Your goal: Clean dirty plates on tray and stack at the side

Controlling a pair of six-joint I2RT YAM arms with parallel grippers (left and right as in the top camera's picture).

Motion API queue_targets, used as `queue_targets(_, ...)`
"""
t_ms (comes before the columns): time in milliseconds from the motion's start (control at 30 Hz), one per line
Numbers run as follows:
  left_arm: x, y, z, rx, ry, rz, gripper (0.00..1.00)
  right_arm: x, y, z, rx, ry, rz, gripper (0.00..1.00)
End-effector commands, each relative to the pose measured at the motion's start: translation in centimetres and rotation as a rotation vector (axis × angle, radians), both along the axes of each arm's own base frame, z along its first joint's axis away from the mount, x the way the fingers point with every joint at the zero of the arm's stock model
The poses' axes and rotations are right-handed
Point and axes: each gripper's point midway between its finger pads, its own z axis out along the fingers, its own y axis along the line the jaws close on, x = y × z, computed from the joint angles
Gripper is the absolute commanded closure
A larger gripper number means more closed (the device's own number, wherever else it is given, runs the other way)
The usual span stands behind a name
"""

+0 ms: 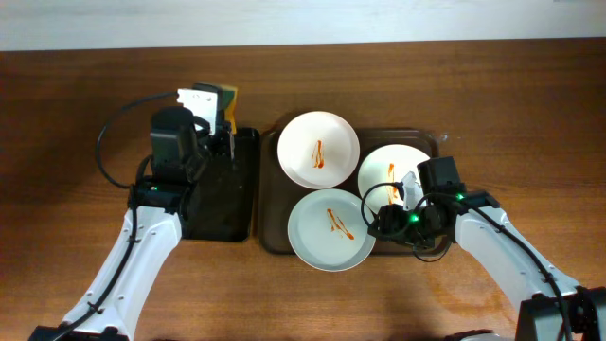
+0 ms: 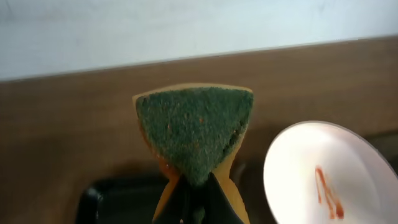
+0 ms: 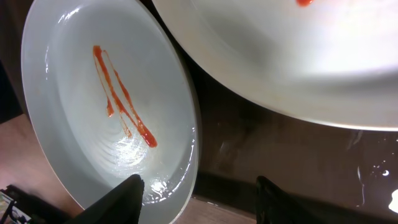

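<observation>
Three white plates lie on the dark-brown tray (image 1: pixel 428 142), each with an orange-red sauce streak: one at the back left (image 1: pixel 318 149), one at the right (image 1: pixel 388 166), one at the front (image 1: pixel 327 232). My left gripper (image 1: pixel 216 128) is shut on a yellow sponge with a green scouring face (image 1: pixel 228 98), above the back end of the black tray. In the left wrist view the sponge (image 2: pixel 194 127) stands up from the jaws (image 2: pixel 196 208), with the back left plate (image 2: pixel 323 180) at its right. My right gripper (image 3: pixel 199 196) is open, its fingers straddling the front plate's (image 3: pixel 106 112) right rim.
A narrower black tray (image 1: pixel 222 194) lies left of the brown tray and shows in the left wrist view (image 2: pixel 112 196). The right plate (image 3: pixel 298 56) fills the top of the right wrist view above bare tray floor (image 3: pixel 280 155). Brown wood tabletop (image 1: pixel 76 114) surrounds both trays.
</observation>
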Motion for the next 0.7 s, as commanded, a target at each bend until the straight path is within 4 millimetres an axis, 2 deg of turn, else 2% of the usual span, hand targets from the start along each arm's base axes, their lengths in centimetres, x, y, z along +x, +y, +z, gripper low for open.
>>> queue_targets(0,-1.7,0.3,-1.8,0.023,0.12,0.004,1.0,0.3,0.4,0.4,0.011,-0.006,0.006,0.42)
queue_targets(167,-6.4,1.0,-10.4,0.056,0.492,0.02,1.0,0.3,0.4,0.4,0.011,-0.006,0.006,0.42)
queue_targets(233,-7.2,0.7,-12.0,0.052,0.556,0.007,1.0,0.3,0.4,0.4,0.011,-0.006,0.006,0.42)
queue_targets(333,-7.5,0.2,-12.4,0.029,0.581,-0.019,1.0,0.3,0.4,0.4,0.011,-0.005,0.006,0.42)
queue_targets(667,-8.1,0.1,-12.7,0.013,0.61,-0.005,1.0,0.3,0.4,0.4,0.011,-0.006,0.006,0.42)
